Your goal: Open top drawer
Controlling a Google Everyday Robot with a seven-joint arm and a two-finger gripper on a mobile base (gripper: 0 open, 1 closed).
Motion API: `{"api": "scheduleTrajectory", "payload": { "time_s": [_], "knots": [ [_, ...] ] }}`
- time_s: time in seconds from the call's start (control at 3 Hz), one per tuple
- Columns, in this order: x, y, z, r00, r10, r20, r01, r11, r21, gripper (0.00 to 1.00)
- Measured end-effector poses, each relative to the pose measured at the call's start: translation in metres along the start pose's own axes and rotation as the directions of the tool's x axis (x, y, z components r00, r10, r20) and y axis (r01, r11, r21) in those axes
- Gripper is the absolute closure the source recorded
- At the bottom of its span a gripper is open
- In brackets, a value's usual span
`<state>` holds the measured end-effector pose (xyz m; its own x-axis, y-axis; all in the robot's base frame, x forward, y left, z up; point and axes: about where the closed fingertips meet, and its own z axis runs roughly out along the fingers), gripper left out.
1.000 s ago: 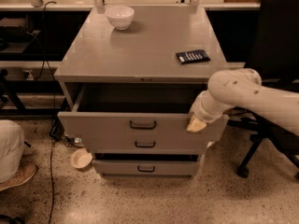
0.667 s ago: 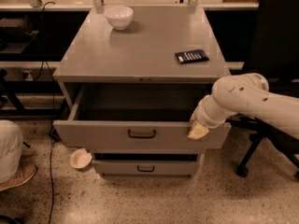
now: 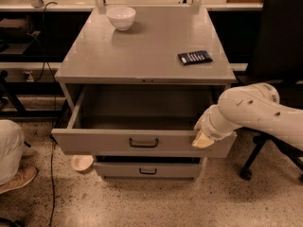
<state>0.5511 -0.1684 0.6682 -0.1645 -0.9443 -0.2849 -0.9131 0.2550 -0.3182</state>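
Pulled the top drawer (image 3: pixel 94 143) a fair bit further out than a second ago, front now well clear of the cabinet and hiding the drawer right below. Dragged the end effector (image 3: pixel 202 140) out along with it, parked against the right end of the drawer front, about 3 o'clock from the little loop handle (image 3: pixel 144 143), not on it. Gripper's shut, can't tell whether actually gripping anything. Left the bowl (image 3: pixel 121 17) at 11 o'clock on the worktop (image 3: pixel 142 56) untouched. Looks basically done to me, maybe just needs letting go.
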Motion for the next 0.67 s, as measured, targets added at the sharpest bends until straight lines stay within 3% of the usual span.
{"api": "scheduleTrajectory", "payload": {
  "time_s": [0.33,0.67],
  "knots": [
    [0.000,0.000,0.000,1.000,0.000,0.000,0.000,1.0000,0.000,1.00],
    [0.014,0.032,-0.007,1.000,0.030,0.001,-0.030,0.9996,0.000,1.00]
  ]
}}
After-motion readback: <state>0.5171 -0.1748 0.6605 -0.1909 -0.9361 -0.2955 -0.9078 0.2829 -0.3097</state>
